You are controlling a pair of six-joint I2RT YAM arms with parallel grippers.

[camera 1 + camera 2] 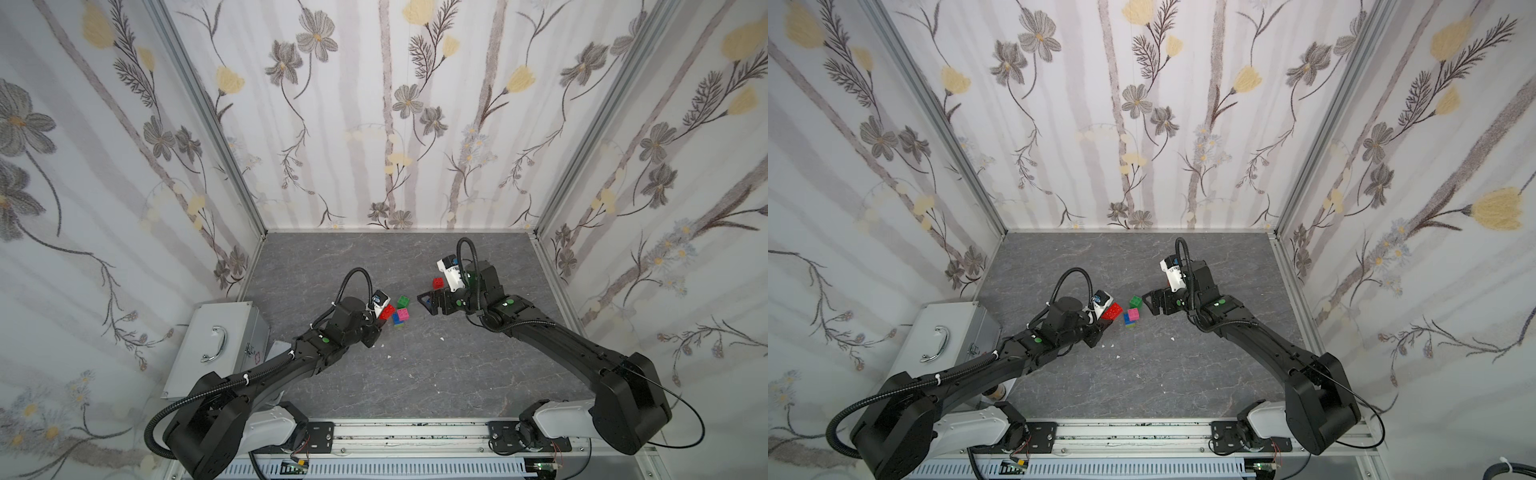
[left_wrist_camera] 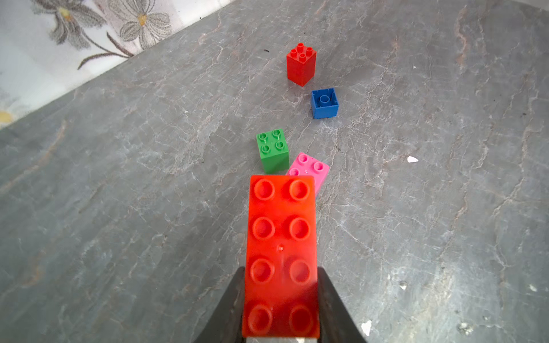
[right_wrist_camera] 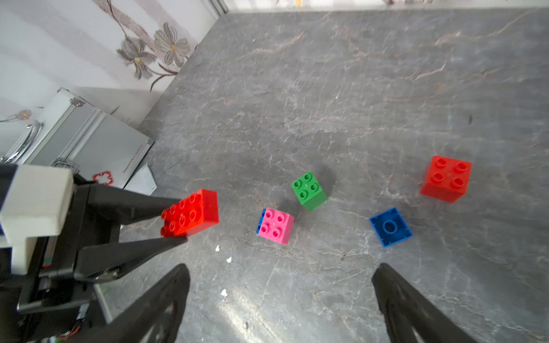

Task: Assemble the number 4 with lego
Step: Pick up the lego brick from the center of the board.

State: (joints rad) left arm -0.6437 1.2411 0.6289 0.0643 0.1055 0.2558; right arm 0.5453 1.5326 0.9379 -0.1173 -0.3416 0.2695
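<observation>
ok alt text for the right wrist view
The left claw grips a long red brick over a grey table. A pink brick, green brick, blue brick and small red brick sit nearby; the right claw is open.

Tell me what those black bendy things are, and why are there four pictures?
Those are two robot arms, the left arm and the right arm. Two pictures look down on the whole grey table. The other two come from a small camera on each wrist, very close. Each arm ends in a pincher called an end effector. The left end effector is shut on the long red brick. The right end effector is open and empty. On the table lie a small red brick, an upside-down blue brick, a dark green brick and a pink brick touching a second blue brick.
</observation>
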